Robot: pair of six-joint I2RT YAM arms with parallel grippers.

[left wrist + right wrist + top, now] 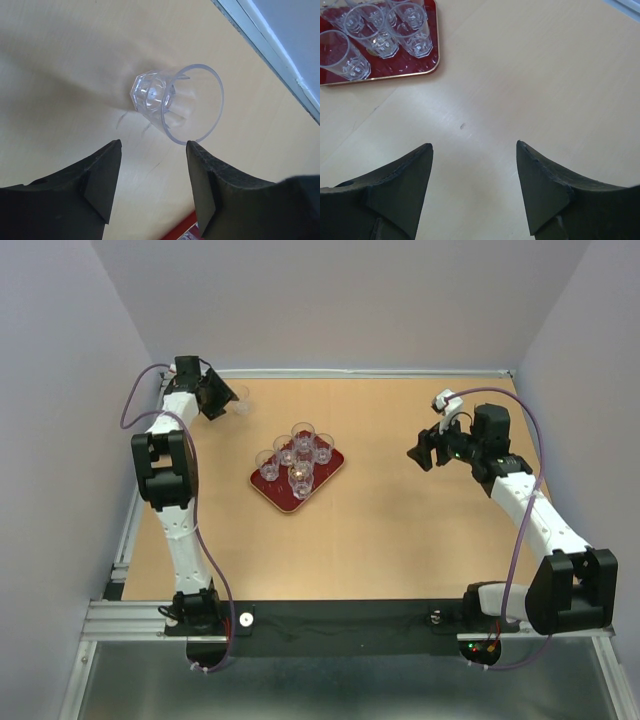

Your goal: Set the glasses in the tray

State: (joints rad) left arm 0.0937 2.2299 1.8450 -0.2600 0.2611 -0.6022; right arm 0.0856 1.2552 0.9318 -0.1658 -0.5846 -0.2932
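The tray [330, 472] lies on the table [400, 530], and six glasses [301, 476] stand on it close together. In the top view they fill most of its red surface.

The seventh glass [240, 398] is not on the tray. It is on the bare table well apart from the tray, toward the far left corner. The left gripper [225, 398] is just beside this glass, on the side away from the tray. In the left wrist view, the seventh glass [175, 102] shows its open mouth to the camera, and its faceted bottom is seen through it. I cannot tell if it stands fully upright. The left gripper [152, 145] has its two black fingers [102, 175] spread wide and they hold nothing. The rim of the glass is very near the tip of one finger, but touching cannot be confirmed.

The right gripper [420, 455] is well apart from the tray, on the tray's right side, above the bare table. In the right wrist view, the right gripper [475, 147] also has its fingers [545, 185] wide apart with nothing between them. One rounded corner of the tray [385, 80], with its pale rim, is seen far ahead of these fingers, with some glasses on it.
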